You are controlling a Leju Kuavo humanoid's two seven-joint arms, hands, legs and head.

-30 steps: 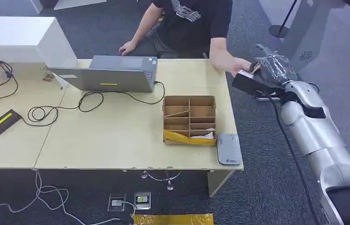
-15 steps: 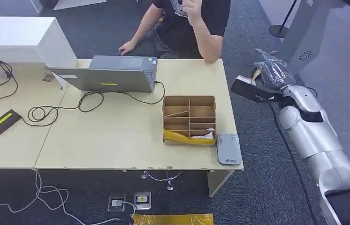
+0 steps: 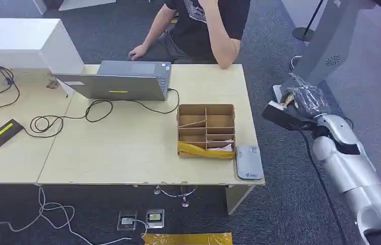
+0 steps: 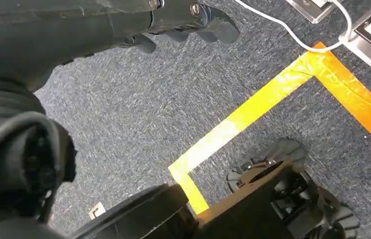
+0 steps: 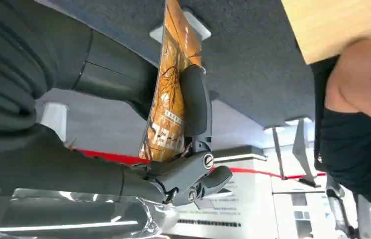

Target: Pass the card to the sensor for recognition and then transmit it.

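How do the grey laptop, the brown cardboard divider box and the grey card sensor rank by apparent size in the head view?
Largest to smallest:
1. Grey laptop
2. Brown cardboard divider box
3. Grey card sensor
The laptop lies farther from the camera, so its lead is probably real.

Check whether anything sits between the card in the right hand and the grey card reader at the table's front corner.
Nothing visible does. The right hand holds the card off the table's right side; open carpet and bare tabletop lead to the card reader.
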